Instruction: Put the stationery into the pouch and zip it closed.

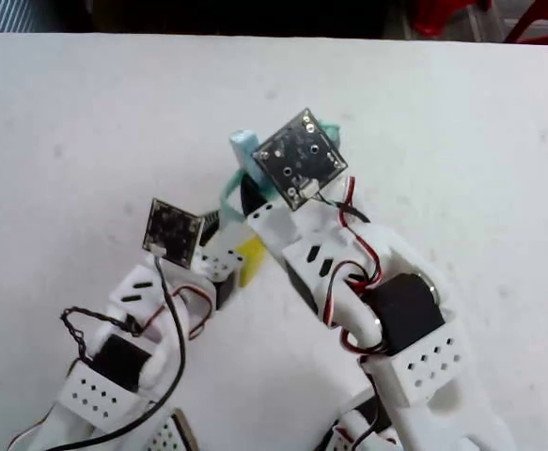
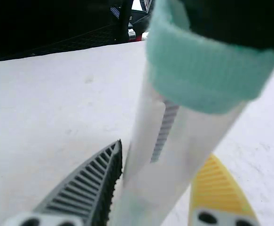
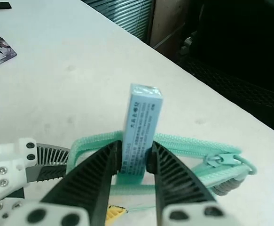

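- I'm holding the blue box upright in the right gripper. The black jaws are pinching its lower half, nearly closed, and the grip is looking firm.
- The box is standing over the open mouth of the pouch, and its lower end is looking to be inside the mint zipper rim.
- The left gripper is bracketing the pouch's white wall, one finger on each side. The jaws are partly closed and appear to be clamping the fabric.
- My read of the step: I'm leaving the left clamped so the mouth isn't collapsing, lowering the box straight down, then leaning it along the pouch before letting go.
- The zipper pull is sitting at the rim end away from the left gripper, so I'm aiming to get the box fully below the teeth.
- Risk: if I'm releasing too high, the box is likely tipping over the rim.
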`<state>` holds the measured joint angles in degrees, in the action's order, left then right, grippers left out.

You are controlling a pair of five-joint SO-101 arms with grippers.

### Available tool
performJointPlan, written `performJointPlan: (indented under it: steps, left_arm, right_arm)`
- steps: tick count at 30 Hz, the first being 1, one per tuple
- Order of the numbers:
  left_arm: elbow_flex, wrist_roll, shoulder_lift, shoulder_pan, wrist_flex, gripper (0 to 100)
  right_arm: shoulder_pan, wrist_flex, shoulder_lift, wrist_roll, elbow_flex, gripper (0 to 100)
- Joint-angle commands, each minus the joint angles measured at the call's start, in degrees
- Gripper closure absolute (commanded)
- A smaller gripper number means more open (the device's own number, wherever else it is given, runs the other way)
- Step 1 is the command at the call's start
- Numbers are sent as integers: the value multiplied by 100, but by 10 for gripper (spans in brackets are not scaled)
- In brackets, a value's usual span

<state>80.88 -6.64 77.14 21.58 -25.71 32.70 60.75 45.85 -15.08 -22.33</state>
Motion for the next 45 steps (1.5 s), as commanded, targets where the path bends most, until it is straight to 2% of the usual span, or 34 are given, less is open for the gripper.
performJointPlan:
  steps: [1, 9, 45]
  left_arm:
    - [-149, -53, 66, -48, 105, 759]
    - [-149, -53, 66, -48, 105, 759]
    - [-149, -53, 66, -48, 105, 759]
  right_arm:
    - [-180, 84, -101, -26, 149, 981]
    - [-154, 92, -101, -18, 510, 981]
    - [-189, 268, -101, -35, 501, 977]
